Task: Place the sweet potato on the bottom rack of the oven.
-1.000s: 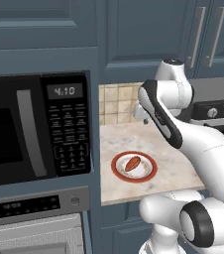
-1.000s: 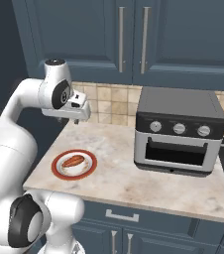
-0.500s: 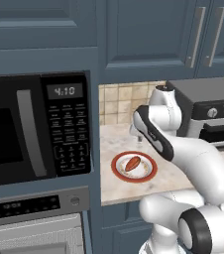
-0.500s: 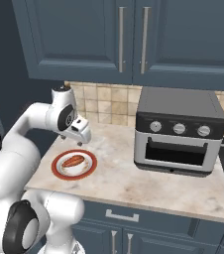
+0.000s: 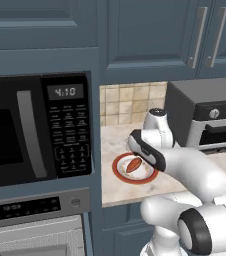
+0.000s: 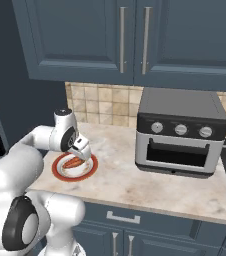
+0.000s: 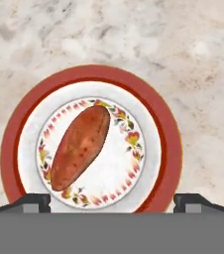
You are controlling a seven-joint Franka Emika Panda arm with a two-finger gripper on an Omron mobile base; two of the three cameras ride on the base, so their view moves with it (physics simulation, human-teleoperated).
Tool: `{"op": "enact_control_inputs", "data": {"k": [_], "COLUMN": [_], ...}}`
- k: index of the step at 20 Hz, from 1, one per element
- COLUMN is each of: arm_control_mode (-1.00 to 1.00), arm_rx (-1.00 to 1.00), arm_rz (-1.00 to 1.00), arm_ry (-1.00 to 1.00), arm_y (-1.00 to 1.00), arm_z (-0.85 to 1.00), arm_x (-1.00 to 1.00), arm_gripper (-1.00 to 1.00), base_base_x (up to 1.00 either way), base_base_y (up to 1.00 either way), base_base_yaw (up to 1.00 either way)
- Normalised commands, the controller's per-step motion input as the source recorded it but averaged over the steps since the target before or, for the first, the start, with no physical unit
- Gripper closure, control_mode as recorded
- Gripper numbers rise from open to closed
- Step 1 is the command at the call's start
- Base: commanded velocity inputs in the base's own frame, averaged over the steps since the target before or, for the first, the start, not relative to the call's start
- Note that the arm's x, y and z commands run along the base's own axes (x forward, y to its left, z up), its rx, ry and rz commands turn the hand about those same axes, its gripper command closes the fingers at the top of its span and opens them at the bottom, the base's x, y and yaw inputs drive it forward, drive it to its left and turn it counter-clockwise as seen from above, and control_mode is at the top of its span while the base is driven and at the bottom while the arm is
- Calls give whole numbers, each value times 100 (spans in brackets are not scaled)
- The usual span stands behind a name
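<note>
- The sweet potato [image 7: 79,147] lies on the red-rimmed plate [image 7: 166,134], angled across the plate's floral centre.
- The plate rests on the marble counter [image 6: 130,172], left of the toaster oven [image 6: 179,132].
- The pincer [image 7: 112,201] hangs directly above the plate, fingertips [image 7: 32,202] spread wide apart, holding nothing.
- The oven [image 5: 32,225] sits below the microwave [image 5: 35,127], its door open.
</note>
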Motion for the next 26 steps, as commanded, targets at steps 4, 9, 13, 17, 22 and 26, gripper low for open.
{"op": "enact_control_inputs", "data": {"k": [4, 9, 13, 17, 22, 26], "arm_control_mode": [-100, -100, -100, -100, -100, -100], "arm_rx": [2, 0, 0, 0, 0, 0], "arm_rz": [0, 0, 0, 0, 0, 0], "arm_ry": [6, 4, 1, 3, 3, 1], "arm_y": [34, 15, 0, 0, 0, 0], "arm_z": [-36, -34, -28, -41, -38, -19], "arm_x": [33, 29, 25, 19, 1, 0], "arm_gripper": [-100, -100, -100, -100, -100, -100], "base_base_x": [0, 0, 0, 0, 0, 0], "base_base_y": [0, 0, 0, 0, 0, 0], "base_base_yaw": [0, 0, 0, 0, 0, 0]}}
